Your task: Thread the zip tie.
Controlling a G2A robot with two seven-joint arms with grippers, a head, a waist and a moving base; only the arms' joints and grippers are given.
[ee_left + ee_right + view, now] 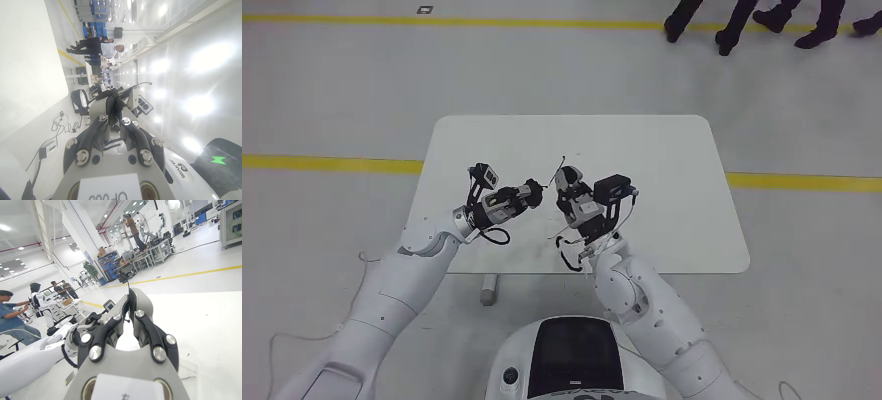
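Note:
The zip tie (562, 165) is a thin black strand held above the middle of the white table (662, 150). My right gripper (564, 186) is shut on it. In the right wrist view the zip tie (128, 289) runs between the closed fingertips and sticks out past my right gripper (129, 294). Just to the left of it, my left gripper (533, 190) is shut on a small dark piece at its tip, which looks like the tie's other end. That dark piece (111, 93) sits in my left gripper (113, 98), whose tips nearly touch the right gripper (133, 98).
The table (198, 317) is bare around both grippers, with open surface to the right and at the back. Its front edge lies close under the arms. Cables and a small box (47, 147) lie on the floor beyond the table edge.

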